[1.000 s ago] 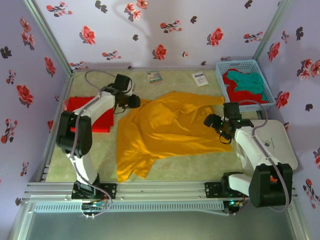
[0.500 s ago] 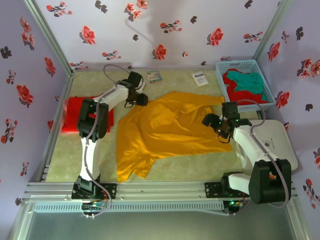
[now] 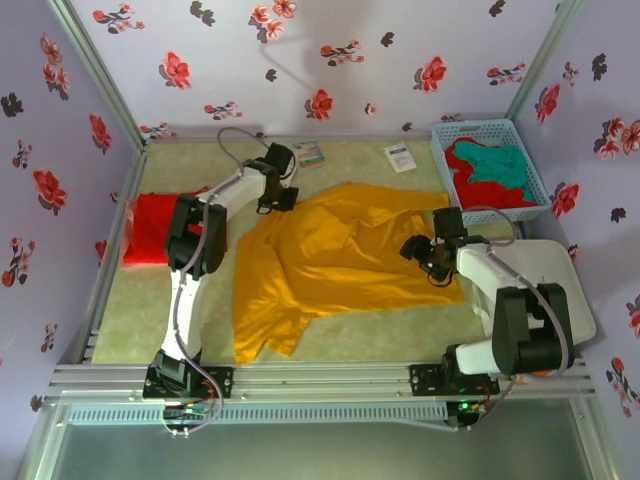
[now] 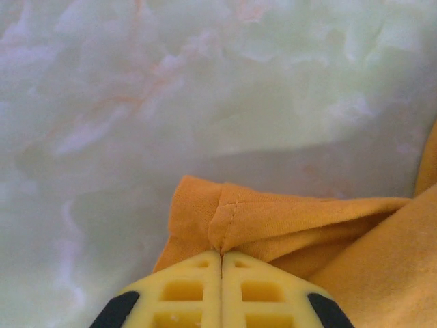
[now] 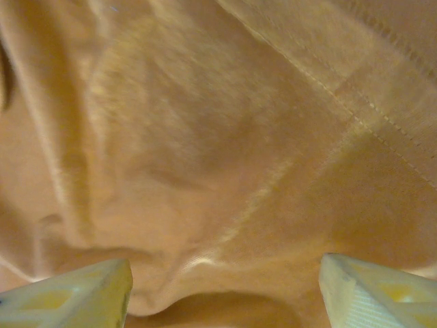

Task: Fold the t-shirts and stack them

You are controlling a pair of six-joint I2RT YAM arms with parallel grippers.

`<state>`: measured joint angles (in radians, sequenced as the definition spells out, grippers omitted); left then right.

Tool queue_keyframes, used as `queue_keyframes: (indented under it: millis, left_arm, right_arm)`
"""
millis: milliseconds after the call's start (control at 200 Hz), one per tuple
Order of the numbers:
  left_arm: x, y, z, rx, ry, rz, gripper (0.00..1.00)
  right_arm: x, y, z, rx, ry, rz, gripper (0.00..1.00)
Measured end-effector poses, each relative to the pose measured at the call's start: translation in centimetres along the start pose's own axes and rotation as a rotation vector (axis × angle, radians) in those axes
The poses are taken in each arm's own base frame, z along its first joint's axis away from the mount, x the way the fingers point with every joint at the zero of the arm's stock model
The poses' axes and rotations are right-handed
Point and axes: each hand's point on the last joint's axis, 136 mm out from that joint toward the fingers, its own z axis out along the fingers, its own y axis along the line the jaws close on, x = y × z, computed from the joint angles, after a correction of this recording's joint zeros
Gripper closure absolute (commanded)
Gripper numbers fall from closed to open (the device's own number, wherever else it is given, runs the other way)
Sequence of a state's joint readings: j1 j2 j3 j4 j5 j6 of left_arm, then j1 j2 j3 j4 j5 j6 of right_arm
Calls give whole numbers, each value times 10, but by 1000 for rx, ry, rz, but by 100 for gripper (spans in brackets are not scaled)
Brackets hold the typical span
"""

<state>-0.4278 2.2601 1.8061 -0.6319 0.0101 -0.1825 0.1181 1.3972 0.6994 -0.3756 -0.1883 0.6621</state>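
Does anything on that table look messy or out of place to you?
The yellow t-shirt lies rumpled and slanted across the table, full of folds rather than flat. The left end effector pinches its far-left edge, and the right end effector hangs open over the cloth.

The left arm [image 3: 235, 185] hides part of the red t-shirt [image 3: 150, 230], left of the top view. The paper cards [image 3: 309, 154] are too small to read. The yellow t-shirt [image 5: 218, 137] is blurred up close.

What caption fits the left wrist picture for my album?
Left fingers pinch a seamed edge of the mustard-yellow t-shirt over the pale table.
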Motion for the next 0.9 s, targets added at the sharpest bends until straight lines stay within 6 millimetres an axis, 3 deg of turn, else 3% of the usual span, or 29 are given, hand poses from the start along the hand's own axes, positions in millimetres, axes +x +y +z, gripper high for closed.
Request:
queue_keyframes:
  millis: [150,345,450,540,645,790,900]
  left_arm:
    - [-6,21,-25,43,-42,-95,100]
    - [-17,69,-81,115,-204,-293,100]
    - [-17,97,-96,159,-283,-416,100]
    - [-5,120,-90,191,-307,-545,99]
    - [20,137,-71,202,-259,-672,90]
    - [28,132,-59,224,-216,-720,59]
    - [27,127,-56,231,-202,-706,54]
  right_arm:
    - [4,-7,11,21,18,25,30]
    - [2,-8,13,23,9,34,32]
    - [2,-9,13,27,1,33,32]
    - [2,-10,12,24,-12,29,32]
    - [3,-12,10,28,-23,25,31]
    - [7,-19,6,59,-26,28,31]
    - [11,-27,3,91,-18,31,31]
